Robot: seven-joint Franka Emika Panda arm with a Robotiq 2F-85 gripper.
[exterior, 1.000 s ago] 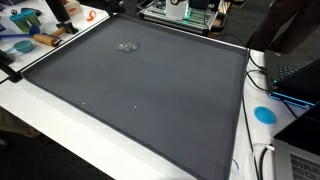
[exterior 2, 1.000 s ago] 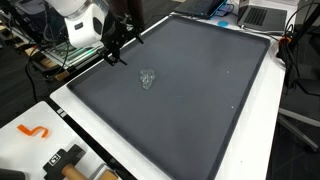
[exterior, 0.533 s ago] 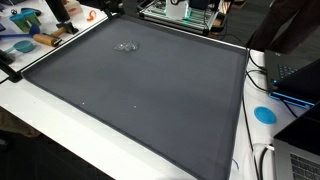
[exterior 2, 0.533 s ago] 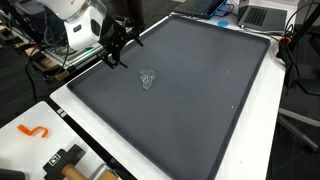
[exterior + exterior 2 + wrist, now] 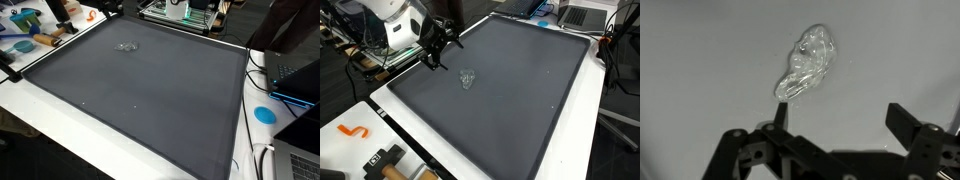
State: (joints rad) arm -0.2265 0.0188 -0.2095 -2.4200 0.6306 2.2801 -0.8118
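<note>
Crumpled clear plastic wrapper (image 5: 805,62) lies loose on dark grey mat (image 5: 525,110), away from mat corners. We see gripper (image 5: 438,52) hovering near it, not touching, jaws spread wide, empty. We judge wrist angled down, so wrapper sits framed ahead of fingers (image 5: 780,113).

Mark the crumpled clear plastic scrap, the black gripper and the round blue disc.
Crumpled clear plastic scrap (image 5: 805,62): wrist view, its middle.
Black gripper (image 5: 840,118): wrist view, midway between its open fingertips.
Round blue disc (image 5: 264,114): an exterior view, its centre.

Mat (image 5: 535,105) open all round; clear wrapper (image 5: 468,78) only obstacle.
</note>
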